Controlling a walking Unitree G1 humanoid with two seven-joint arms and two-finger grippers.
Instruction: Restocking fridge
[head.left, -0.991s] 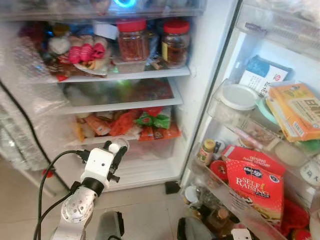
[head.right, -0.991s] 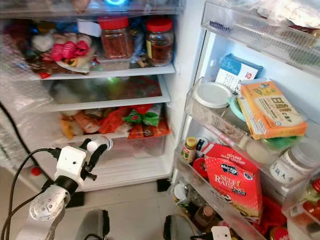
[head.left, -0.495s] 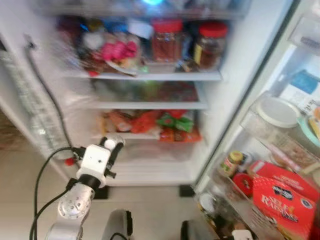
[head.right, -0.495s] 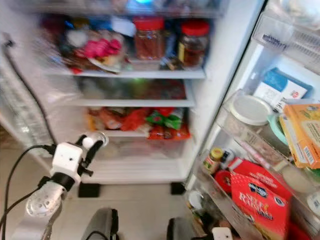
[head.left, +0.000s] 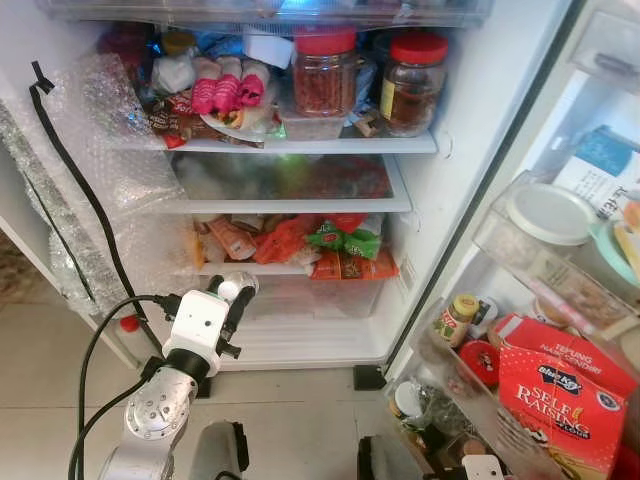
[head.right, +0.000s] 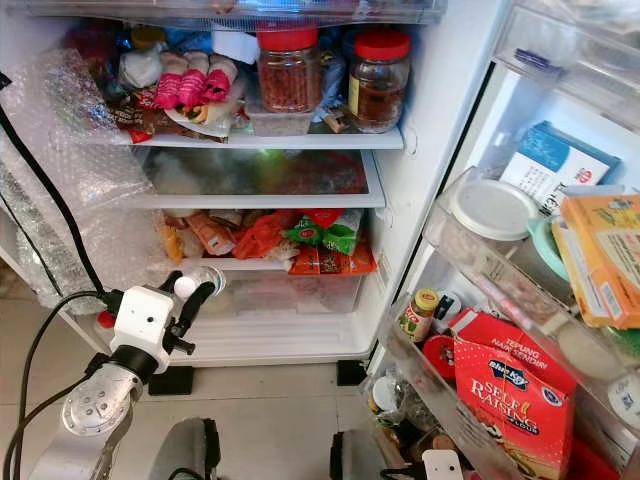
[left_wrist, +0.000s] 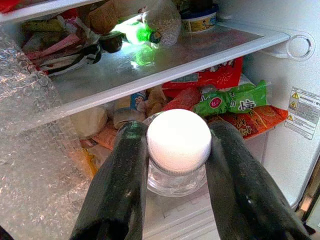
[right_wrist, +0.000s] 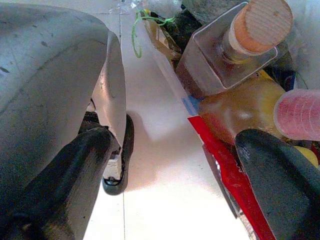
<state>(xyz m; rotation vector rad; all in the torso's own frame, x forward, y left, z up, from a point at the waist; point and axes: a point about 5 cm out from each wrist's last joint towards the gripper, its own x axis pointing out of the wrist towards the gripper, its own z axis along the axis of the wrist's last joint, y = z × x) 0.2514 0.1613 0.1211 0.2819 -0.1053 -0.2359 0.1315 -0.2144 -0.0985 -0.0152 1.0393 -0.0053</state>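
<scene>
1. The left gripper (left_wrist: 175, 165) has its fingers (left_wrist: 122, 185) clamped around a small white-capped jar (left_wrist: 178, 145), held low in front of the open fridge (head.left: 440, 150).
2. Beyond the fingertips lie snack packets (head.left: 300, 240) on a lower shelf.
3. Since a second ago the camera swung and steadied; the jar has moved and is not yet shelved.
4. The right gripper (right_wrist: 165, 185) hangs released near the floor.

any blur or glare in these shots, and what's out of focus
Eye views: sharp and evenly lit. Left wrist view: the left hand blurs up close around the white-capped jar; a green glow reflects off the glass shelf. Right wrist view: near fingers soft.
</scene>
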